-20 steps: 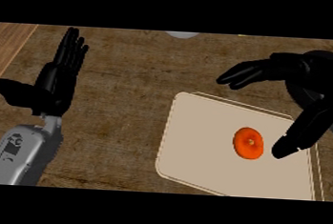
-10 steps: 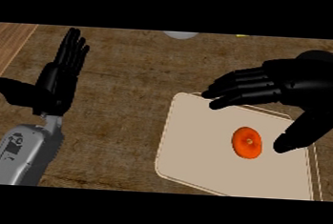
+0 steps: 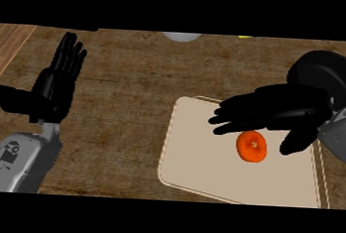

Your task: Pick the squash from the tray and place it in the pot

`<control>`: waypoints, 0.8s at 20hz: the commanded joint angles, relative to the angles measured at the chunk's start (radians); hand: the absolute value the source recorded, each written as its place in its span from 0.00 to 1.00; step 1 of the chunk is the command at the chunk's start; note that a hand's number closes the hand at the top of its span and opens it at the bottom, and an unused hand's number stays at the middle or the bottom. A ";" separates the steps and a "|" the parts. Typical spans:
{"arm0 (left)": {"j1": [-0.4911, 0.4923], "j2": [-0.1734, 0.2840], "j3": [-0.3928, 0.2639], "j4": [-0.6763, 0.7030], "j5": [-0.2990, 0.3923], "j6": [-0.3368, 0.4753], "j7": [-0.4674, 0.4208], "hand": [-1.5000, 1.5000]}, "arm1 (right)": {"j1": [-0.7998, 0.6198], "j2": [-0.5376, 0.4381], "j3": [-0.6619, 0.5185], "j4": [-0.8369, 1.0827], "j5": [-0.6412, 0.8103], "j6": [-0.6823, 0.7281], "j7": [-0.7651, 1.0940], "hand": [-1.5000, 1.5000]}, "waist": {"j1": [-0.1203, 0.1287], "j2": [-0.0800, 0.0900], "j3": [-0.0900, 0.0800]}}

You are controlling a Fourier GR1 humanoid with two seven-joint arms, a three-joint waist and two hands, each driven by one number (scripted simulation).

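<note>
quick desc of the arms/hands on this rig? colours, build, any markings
Both hands are matte black with segmented, ridged fingers and a thumb: left hand, right hand. Forearms are light grey, smooth, rounded shells. The left forearm has small dark inset marks near the wrist, where a narrow grey neck joins it to the hand. The right forearm shows only partly. No cables or sleeves visible.

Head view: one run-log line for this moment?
phase: reach | right robot hand: open, over small orange squash, no grasp | squash: on beige rectangular tray | black round pot: tray's upper right | left robot hand: open, resting
</note>
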 commanded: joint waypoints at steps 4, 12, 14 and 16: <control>0.043 0.018 0.015 -0.018 0.002 -0.025 -0.007 0.50 | -0.046 0.010 0.156 0.231 0.157 -0.018 -0.312 0.00 | -0.012 -0.008 -0.001; 0.035 0.015 0.034 -0.033 -0.004 -0.010 0.030 0.50 | -0.076 0.120 0.205 0.365 0.157 -0.123 -0.417 0.00 | -0.036 -0.016 -0.002; 0.057 0.039 0.065 -0.007 0.011 -0.056 -0.012 0.50 | -0.057 0.127 0.205 0.395 0.165 -0.174 -0.436 0.00 | -0.044 -0.016 -0.002; 0.044 0.017 0.051 -0.011 -0.002 -0.030 0.012 0.50 | -0.075 0.138 0.230 0.472 0.191 -0.199 -0.480 0.00 | -0.036 -0.013 -0.002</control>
